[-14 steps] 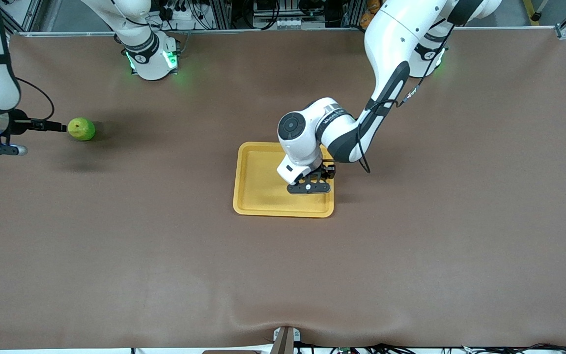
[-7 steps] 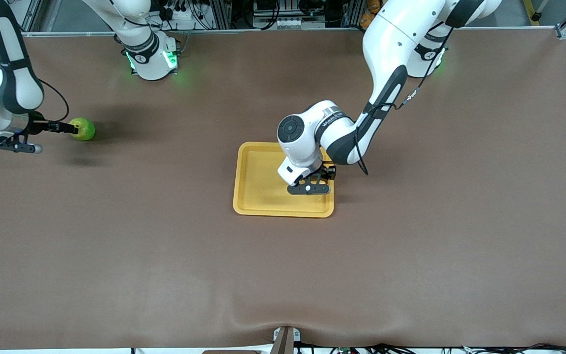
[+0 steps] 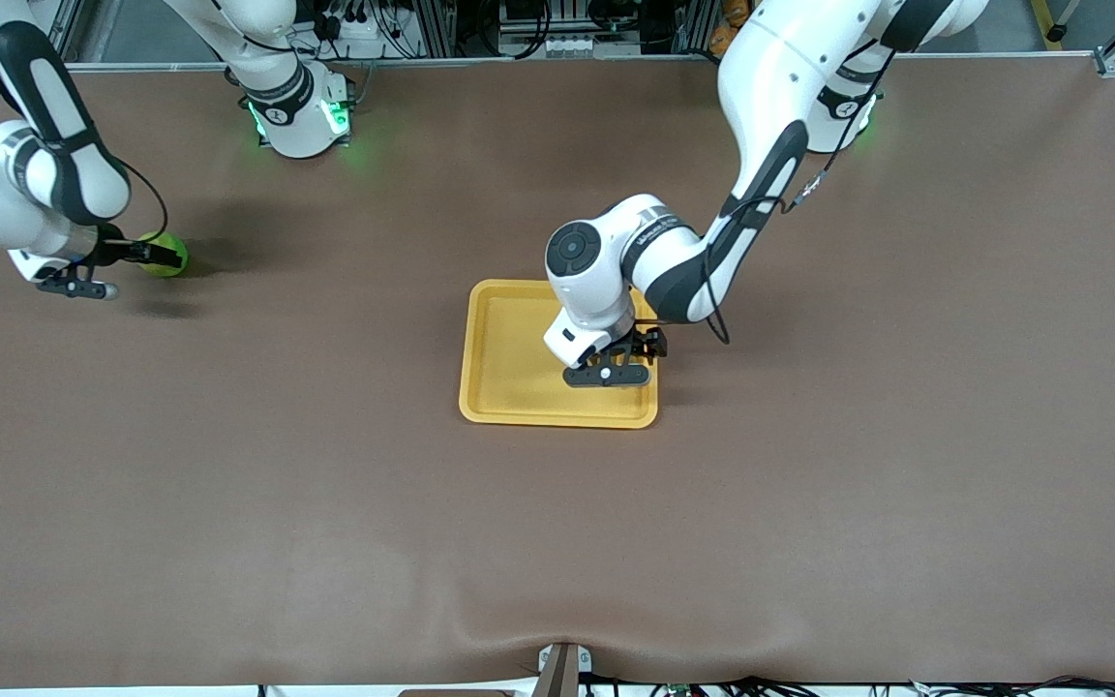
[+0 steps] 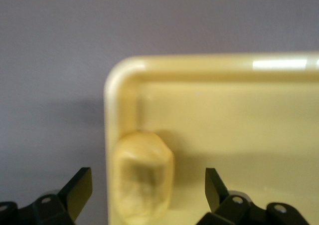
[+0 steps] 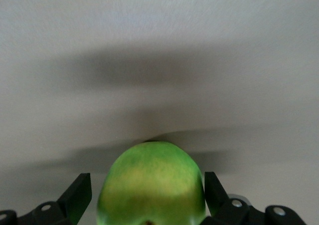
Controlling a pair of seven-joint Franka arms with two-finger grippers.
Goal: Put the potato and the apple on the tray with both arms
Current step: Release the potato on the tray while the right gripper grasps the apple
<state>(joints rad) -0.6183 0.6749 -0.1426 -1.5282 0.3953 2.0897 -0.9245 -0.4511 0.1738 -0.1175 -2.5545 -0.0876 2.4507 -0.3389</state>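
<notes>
The yellow-orange tray (image 3: 509, 363) lies mid-table. My left gripper (image 3: 613, 372) hovers low over the tray's side toward the left arm's end, open. In the left wrist view the potato (image 4: 143, 177) rests on the tray (image 4: 224, 120) against its rim, near a corner, between the spread left gripper (image 4: 148, 190) fingers and touching neither. The front view hides the potato under the hand. The green apple (image 3: 173, 260) sits on the table toward the right arm's end. My right gripper (image 3: 153, 256) is open with a finger on each side of the apple (image 5: 152, 182).
The brown table cover (image 3: 809, 436) runs wide around the tray. Both arm bases with green lights (image 3: 298, 116) stand along the table edge farthest from the front camera.
The left gripper opened and let the potato go onto the tray. The right arm swept toward the apple, and its fingers now stand on either side of it.
</notes>
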